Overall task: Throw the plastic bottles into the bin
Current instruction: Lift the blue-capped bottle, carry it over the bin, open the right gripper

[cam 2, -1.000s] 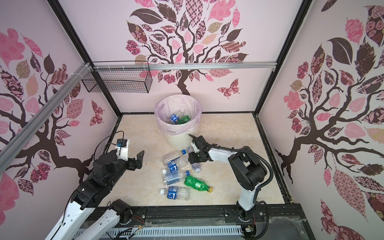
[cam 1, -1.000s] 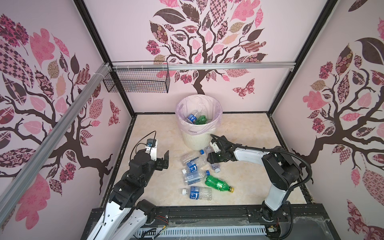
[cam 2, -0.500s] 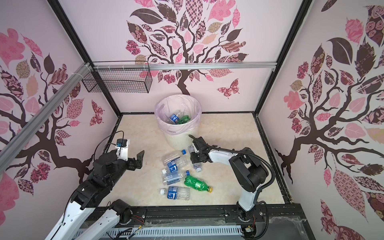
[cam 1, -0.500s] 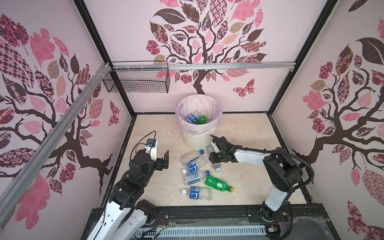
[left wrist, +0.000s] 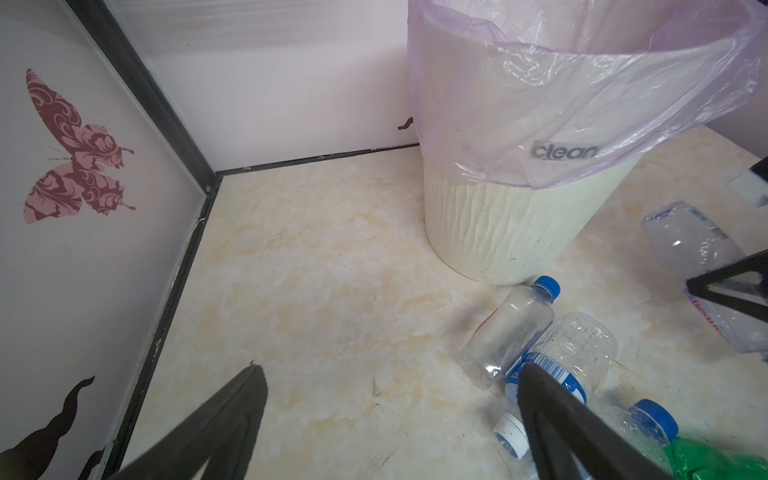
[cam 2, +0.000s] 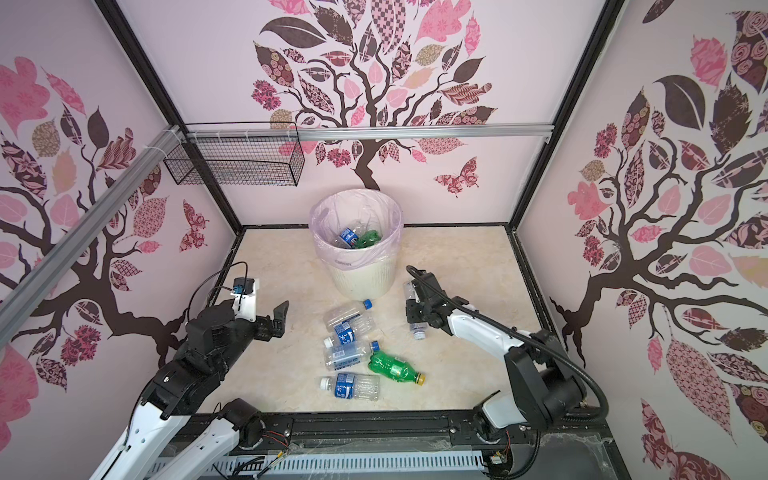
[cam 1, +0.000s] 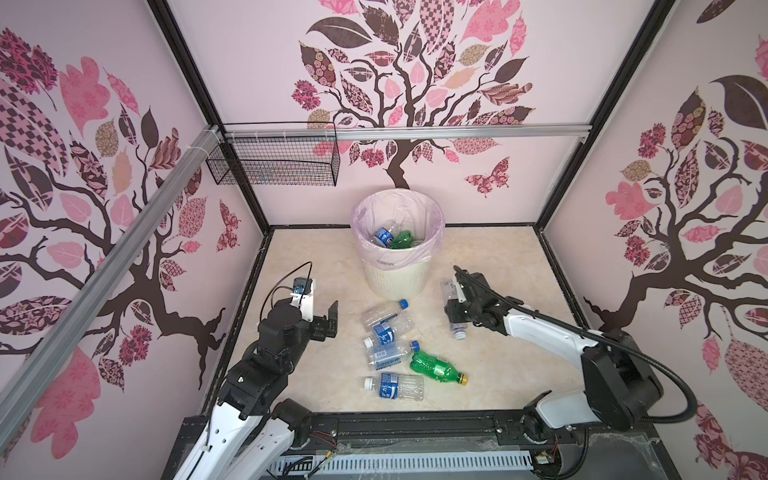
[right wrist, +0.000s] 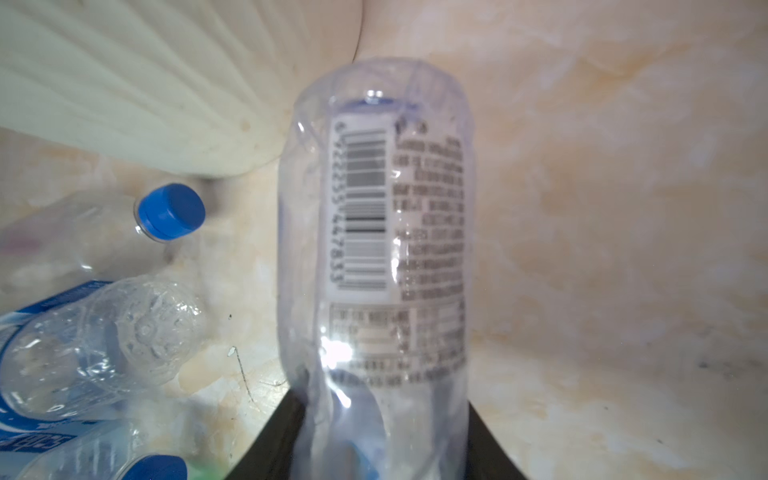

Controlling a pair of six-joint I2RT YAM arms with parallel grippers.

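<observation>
Both top views look steeply down from high over the front edge, sharing nearly the whole tabletop (cam 1: 498,257). The left wrist view sits low, facing the bin (left wrist: 507,232) and a back corner. The right wrist view peers close along a clear bottle (right wrist: 386,232); both wrist views catch the bin's wall.

You had pale pink walls (cam 1: 257,62) patterned with brown trees and pink leaves around you, framed by black posts (cam 1: 185,70). The tabletop (cam 1: 498,257) was cream marble, and a black wire basket (cam 1: 274,166) hung at a silver rail (cam 1: 457,132).
</observation>
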